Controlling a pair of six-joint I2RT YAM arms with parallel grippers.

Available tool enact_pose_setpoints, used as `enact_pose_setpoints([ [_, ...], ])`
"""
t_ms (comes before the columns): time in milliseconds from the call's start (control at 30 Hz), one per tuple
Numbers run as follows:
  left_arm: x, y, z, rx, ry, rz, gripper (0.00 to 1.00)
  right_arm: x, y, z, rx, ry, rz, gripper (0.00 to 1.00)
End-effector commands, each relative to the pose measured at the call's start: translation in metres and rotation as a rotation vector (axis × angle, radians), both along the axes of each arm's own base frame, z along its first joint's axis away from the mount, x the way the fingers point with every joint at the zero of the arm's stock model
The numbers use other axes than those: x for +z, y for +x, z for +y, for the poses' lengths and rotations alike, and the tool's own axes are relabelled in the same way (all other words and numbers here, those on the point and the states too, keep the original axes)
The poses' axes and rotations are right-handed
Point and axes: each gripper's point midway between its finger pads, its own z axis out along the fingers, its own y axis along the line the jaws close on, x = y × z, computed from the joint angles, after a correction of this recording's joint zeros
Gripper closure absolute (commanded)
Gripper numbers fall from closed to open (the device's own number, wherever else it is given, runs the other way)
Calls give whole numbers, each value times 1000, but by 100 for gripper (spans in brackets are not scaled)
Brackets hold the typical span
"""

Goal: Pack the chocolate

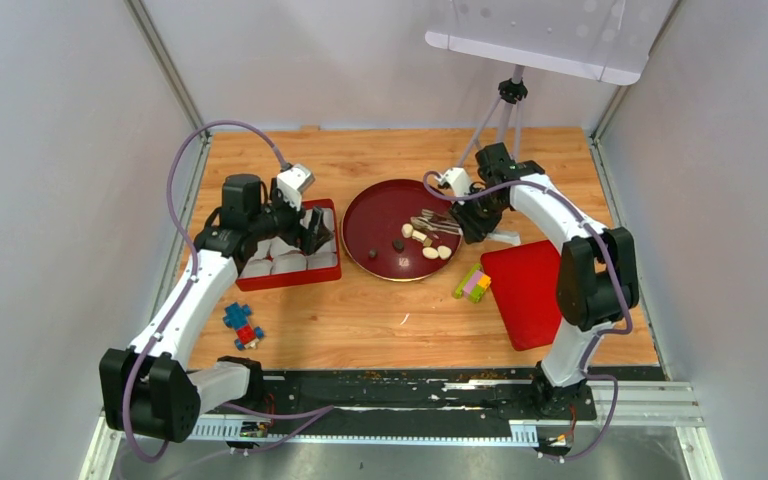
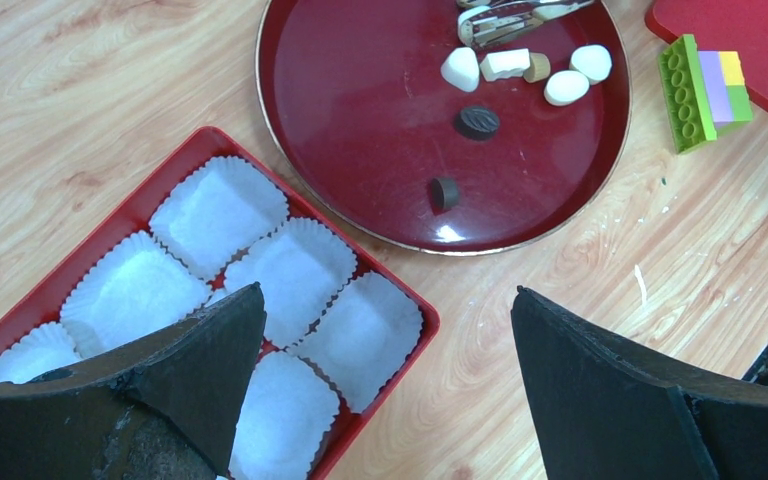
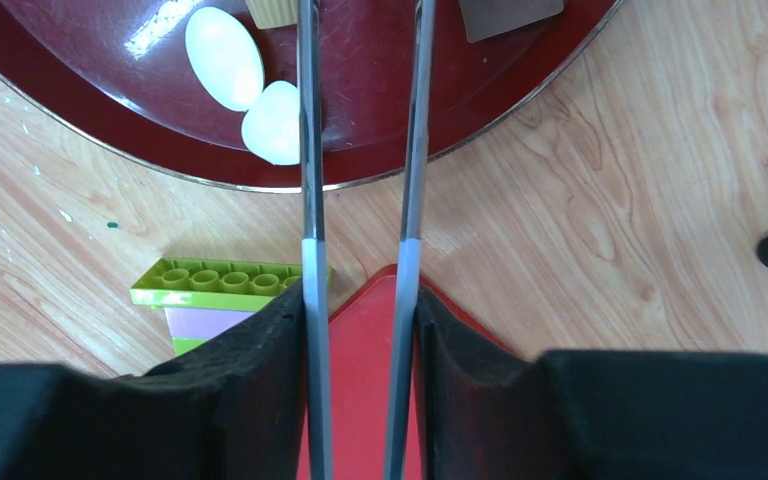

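Note:
The chocolate (image 1: 419,237) lies on a dark red plate (image 1: 360,215): several cream pieces (image 2: 566,87) and two dark ones (image 2: 477,121). My right gripper (image 1: 475,222) is shut on metal tongs (image 3: 308,150), whose two arms run out over the plate with a gap between them. The tong tips (image 2: 505,20) sit by the cream pieces near the plate's middle. Two cream pieces (image 3: 224,57) lie just left of the tongs. My left gripper (image 2: 387,290) hangs open above the corner of a red box (image 2: 425,320) lined with white paper cups (image 2: 290,280).
A red lid (image 1: 525,290) lies flat on the table under my right wrist. A green, pink and yellow block stack (image 1: 473,283) sits between lid and plate. A blue and red block cluster (image 1: 242,325) lies near the left arm.

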Motion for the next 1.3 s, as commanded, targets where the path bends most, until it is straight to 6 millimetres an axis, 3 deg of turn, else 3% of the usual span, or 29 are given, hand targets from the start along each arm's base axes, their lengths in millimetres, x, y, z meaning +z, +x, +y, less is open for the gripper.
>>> enact_pose_setpoints([
  [0, 13, 2, -2, 0, -37, -38, 0, 13, 11, 13, 33, 35, -44, 71],
  [133, 14, 1, 0, 2, -28, -39, 0, 28, 19, 14, 28, 40, -87, 82],
  [267, 12, 1, 14, 55, 25, -36, 0, 62, 29, 22, 22, 81, -163, 85],
  [400, 12, 8, 53, 258, 142, -51, 0, 91, 28, 44, 65, 126, -215, 88],
  [600, 16, 7, 114, 573, 209, -44, 0, 107, 17, 99, 169, 203, -229, 89],
  [767, 5, -6, 159, 813, 124, 48, 0, 110, 13, 149, 245, 243, -234, 89],
  [833, -3, -13, 168, 866, 92, 80, 0, 108, 16, 163, 255, 254, -232, 89],
  [1000, -5, -26, 172, 880, 65, 78, 0, 96, 28, 190, 273, 253, -243, 89],
  [1267, 9, -23, 170, 841, 74, 25, 0, 74, 46, 219, 266, 248, -247, 89],
])
